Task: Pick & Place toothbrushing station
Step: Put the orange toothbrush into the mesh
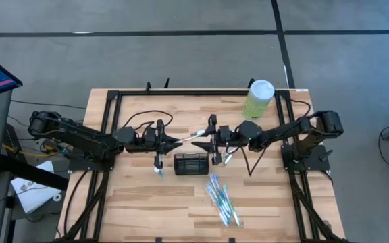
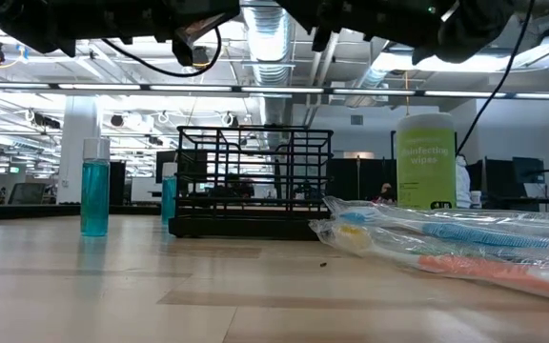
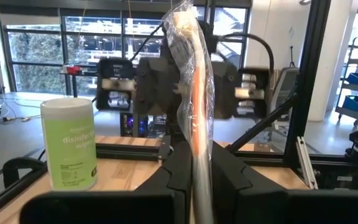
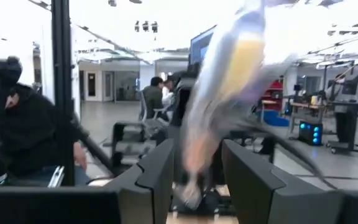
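Toothbrushing station (image 1: 188, 164): small black wire-mesh holder, low and rectangular, with inner compartments; stands upright and level on the wooden table (image 1: 147, 202); sits near the table's middle; compartments look empty in the low view (image 2: 254, 181); base flat on the tabletop.

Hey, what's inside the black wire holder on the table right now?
Nothing shows inside the black wire holder: the low view looks straight through its bars to the room behind. The wrapped toothbrush is above the table between the left hand and right hand. The holder's floor is hidden by its base.
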Tool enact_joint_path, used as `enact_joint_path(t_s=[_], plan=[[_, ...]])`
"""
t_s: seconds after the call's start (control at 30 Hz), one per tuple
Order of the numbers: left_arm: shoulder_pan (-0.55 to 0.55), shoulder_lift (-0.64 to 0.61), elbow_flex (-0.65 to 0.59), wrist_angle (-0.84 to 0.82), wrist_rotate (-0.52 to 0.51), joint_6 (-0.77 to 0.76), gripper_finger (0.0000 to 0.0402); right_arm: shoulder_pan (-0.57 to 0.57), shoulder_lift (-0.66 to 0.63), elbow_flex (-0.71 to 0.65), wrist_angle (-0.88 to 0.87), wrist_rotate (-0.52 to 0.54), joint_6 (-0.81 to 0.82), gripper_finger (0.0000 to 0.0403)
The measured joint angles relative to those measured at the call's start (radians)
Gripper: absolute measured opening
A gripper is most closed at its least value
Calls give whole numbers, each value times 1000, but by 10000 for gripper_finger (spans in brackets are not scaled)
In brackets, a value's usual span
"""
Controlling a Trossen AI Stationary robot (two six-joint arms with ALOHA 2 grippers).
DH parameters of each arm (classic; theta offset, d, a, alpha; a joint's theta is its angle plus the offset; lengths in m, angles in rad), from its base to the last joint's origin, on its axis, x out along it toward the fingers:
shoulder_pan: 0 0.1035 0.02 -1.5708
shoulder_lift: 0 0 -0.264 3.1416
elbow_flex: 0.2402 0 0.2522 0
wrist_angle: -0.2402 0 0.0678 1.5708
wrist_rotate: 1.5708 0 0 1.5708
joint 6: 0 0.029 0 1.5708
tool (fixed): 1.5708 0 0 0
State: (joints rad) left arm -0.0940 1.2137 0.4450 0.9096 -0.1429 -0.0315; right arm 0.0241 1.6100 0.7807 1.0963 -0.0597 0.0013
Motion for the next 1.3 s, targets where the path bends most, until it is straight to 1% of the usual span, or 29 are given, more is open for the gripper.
enact_joint_path(t_s=[0.2,0.27,0.37,0.43,0.57,0.6,0.9,1.17,1.3], plan=[[0,0,0,0,0,0,20,1,-2,24,0,-7,-5,127],[0,0,0,0,0,0,20,1,-2,33,-1,-25,-3,127],[0,0,0,0,0,0,20,0,-2,39,-3,-50,-1,115],[0,0,0,-1,0,-1,20,1,-2,39,-4,-51,-1,94],[-1,0,0,-1,-2,-1,22,1,-2,39,-5,-54,-18,24],[-1,0,0,-1,-2,-1,24,1,-2,39,-7,-54,-32,15],[0,0,0,-4,-4,-2,64,1,-2,40,-53,-54,-38,7],[0,0,0,-11,-11,-2,81,1,-2,40,-99,-52,-27,5],[0,-12,0,-58,-19,-1,95,1,-34,39,-176,-46,-24,5]])
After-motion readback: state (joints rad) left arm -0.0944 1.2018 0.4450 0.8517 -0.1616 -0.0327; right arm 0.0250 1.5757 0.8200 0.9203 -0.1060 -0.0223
